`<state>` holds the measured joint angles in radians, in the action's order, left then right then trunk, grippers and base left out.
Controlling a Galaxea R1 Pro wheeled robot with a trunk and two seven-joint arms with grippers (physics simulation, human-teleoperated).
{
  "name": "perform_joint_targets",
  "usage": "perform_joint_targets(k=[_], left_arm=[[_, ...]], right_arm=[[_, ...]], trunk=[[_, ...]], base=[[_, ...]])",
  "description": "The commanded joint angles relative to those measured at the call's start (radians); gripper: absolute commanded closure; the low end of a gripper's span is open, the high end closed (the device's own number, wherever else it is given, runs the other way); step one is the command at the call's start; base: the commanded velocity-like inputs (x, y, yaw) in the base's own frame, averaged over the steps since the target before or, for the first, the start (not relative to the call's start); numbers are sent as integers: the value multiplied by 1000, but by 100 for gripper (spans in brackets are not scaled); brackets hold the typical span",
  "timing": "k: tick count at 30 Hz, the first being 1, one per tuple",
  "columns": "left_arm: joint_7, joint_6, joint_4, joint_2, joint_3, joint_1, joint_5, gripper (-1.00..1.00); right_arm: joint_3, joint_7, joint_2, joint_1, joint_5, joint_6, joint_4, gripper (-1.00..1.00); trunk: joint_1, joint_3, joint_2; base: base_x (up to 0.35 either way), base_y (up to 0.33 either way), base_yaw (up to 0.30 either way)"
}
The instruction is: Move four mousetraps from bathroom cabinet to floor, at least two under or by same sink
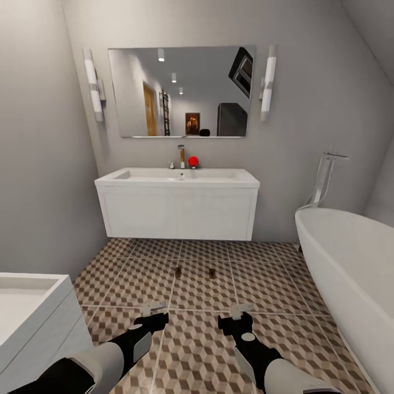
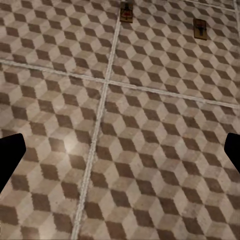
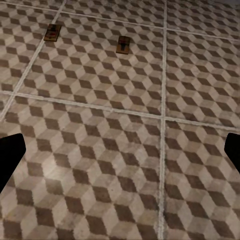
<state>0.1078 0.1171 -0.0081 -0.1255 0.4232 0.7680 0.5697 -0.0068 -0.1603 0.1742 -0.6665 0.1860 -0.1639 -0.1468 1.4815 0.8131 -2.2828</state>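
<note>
Black forearms with grey-white shell panels, ending in black grippers, left gripper and right gripper, tipped by black fingers.

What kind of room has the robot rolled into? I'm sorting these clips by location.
A bathroom, rendered in simulation: a white wall-hung sink under a wide mirror, a white bathtub to the right, and patterned floor tiles with two mousetraps lying on them.

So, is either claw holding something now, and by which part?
Nothing is held. The left claw and the right claw are both open above the bathroom floor; two mousetraps lie beyond them.
</note>
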Motion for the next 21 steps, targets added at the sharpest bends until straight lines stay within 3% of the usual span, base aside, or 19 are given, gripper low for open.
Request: perform_joint_targets(k=[1,21], left_arm=[[4,3,0,0,8,1,7,-100],[7,3,0,0,8,1,7,-100]], right_arm=[[-1,-5,0,-1,9,-2,1,-100],[1,-5,0,0,9,-2,1,-100]], trunk=[[-4,-2,7],[-81,-65,147]], base=[[0,0,0],[0,0,0]])
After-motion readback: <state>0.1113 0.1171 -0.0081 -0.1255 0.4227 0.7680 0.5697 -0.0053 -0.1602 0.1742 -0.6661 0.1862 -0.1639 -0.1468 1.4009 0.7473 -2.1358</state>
